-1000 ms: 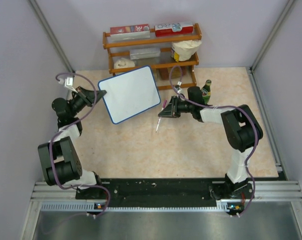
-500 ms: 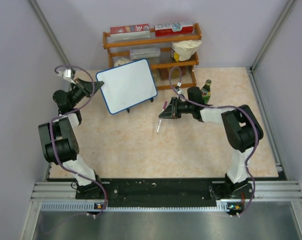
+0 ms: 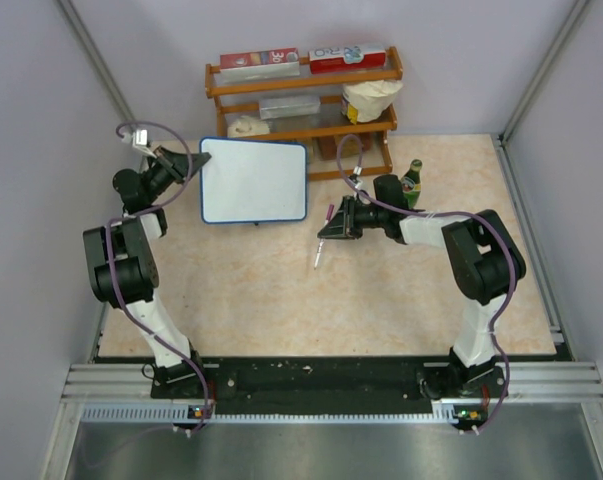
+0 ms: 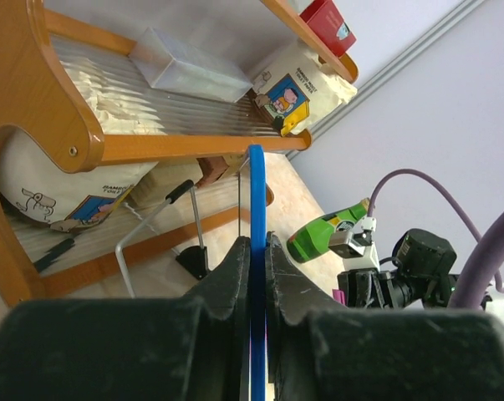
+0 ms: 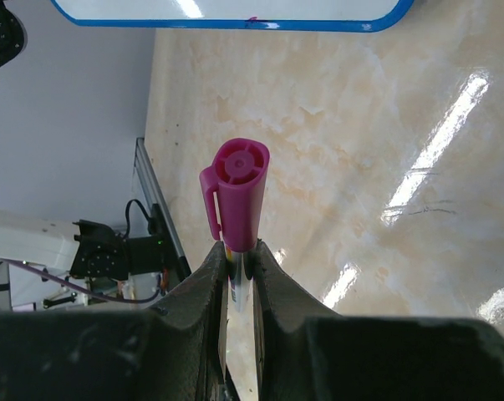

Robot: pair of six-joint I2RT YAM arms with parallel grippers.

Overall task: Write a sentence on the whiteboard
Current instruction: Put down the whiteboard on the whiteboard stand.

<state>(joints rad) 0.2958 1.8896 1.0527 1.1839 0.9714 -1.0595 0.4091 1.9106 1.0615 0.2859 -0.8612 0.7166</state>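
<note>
The whiteboard (image 3: 253,180), blank white with a thin blue frame, stands squared up in front of the shelf. My left gripper (image 3: 193,165) is shut on its left edge. In the left wrist view the blue frame (image 4: 257,192) runs edge-on between the jaws of the left gripper (image 4: 257,244), with a wire stand and a black foot (image 4: 191,261) behind it. My right gripper (image 3: 328,226) is shut on a marker (image 3: 317,255) with a magenta cap (image 5: 237,188), to the right of the board and apart from it. From the right gripper (image 5: 239,255) the board's lower edge (image 5: 235,23) shows ahead.
A wooden shelf rack (image 3: 301,100) with boxes and bags stands right behind the board. A green bottle (image 3: 413,178) stands beside the right wrist, also seen as a green bottle (image 4: 327,234) from the left wrist. Grey walls close in the marble-patterned tabletop (image 3: 281,300) on three sides.
The left arm has swung the whiteboard from a skewed tilt to a squared position, back toward the shelf. The right gripper with the marker has stayed where it was.
</note>
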